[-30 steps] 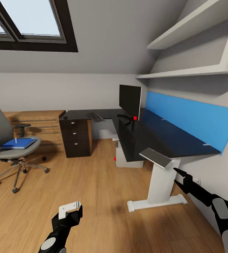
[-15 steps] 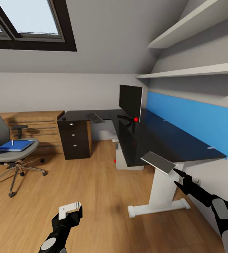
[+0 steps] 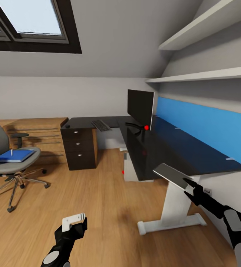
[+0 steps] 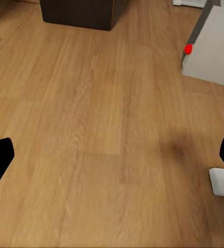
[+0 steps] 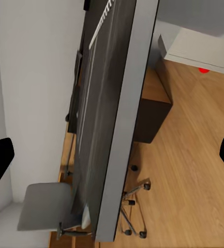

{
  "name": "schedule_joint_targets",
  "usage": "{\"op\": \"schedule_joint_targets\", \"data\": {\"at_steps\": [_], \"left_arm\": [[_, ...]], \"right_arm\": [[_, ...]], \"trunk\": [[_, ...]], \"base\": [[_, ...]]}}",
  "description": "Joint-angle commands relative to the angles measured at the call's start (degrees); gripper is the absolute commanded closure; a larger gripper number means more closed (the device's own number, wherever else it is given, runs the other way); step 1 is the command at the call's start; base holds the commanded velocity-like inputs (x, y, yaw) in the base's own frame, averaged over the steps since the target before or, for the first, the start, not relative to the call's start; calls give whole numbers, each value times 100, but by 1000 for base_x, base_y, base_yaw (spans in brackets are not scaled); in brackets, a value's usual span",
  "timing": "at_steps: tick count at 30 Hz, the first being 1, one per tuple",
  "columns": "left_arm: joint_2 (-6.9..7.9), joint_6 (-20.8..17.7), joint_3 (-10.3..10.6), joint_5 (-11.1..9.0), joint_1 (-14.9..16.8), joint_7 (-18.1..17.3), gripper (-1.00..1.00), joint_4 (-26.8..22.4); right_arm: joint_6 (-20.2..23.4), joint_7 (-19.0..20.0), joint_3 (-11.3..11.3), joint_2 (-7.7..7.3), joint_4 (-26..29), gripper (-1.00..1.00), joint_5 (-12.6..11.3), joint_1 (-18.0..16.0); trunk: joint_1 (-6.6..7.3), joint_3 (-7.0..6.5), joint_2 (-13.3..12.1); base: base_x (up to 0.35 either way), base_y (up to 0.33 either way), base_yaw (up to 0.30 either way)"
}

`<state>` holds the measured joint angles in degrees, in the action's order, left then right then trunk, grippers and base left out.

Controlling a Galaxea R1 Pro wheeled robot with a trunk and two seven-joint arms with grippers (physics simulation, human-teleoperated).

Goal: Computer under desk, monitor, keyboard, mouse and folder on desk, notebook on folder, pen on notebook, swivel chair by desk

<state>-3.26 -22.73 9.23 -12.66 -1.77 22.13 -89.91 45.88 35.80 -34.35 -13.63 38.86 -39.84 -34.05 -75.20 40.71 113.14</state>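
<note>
Head view: looking forward and down at the desk (image 3: 161,148).
Left wrist view: facing the wood floor (image 4: 101,134), close.
Right wrist view: sharing desk and swivel chair (image 5: 55,212).

From my head view, the counter (image 3: 165,148) runs along the right wall and turns left along the back wall. The monitor (image 3: 139,104) stands at its corner, the keyboard (image 3: 101,125) to its left, the mouse (image 3: 67,126) further left above the drawer unit (image 3: 78,148). The computer (image 3: 132,171) sits under the counter. The swivel chair (image 3: 7,159) is at far left, well apart, carrying the folder (image 3: 15,155) with the pen (image 3: 11,151) upright on it. A low cabinet (image 3: 37,135) stands behind the chair.
</note>
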Motion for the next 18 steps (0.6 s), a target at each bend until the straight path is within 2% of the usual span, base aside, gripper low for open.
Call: {"op": "schedule_joint_targets", "data": {"at_steps": [1,6,18], "left_arm": [[1,-13,8,-57,1,46,-100,-9],[1,-13,4,-60,1,46,-100,-9],[1,-13,6,-61,1,47,-100,-9]], "right_arm": [[35,11,-19,1,-3,-100,2,-5],[35,7,-19,2,-4,-100,2,-5],[35,6,-19,0,-1,-100,2,-5]], "trunk": [[0,5,2],[0,5,2],[0,5,2]], "base": [[144,60,0],[186,66,0],[20,6,0]]}}
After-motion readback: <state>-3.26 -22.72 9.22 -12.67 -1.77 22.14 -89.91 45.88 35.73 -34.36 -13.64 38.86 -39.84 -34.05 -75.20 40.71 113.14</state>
